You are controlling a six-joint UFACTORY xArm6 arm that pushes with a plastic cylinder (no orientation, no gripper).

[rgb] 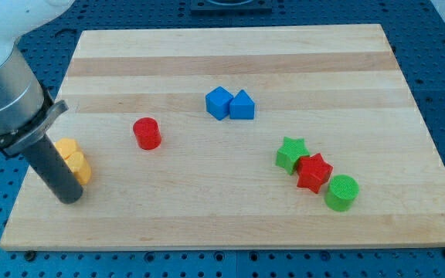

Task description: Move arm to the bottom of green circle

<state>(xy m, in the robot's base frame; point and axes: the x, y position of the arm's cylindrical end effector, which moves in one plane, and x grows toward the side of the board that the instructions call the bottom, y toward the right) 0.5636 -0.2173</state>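
The green circle (341,192) is a short green cylinder at the view's lower right of the wooden board (238,224). It touches a red star (314,172), which touches a green star (290,153). My tip (69,197) is at the view's lower left, far from the green circle, just below and beside two yellow blocks (74,159) that the rod partly hides.
A red cylinder (147,133) stands left of centre. A blue cube (219,102) and a blue block (242,105) sit together near the upper middle. The arm's grey body (2,85) fills the view's upper left corner.
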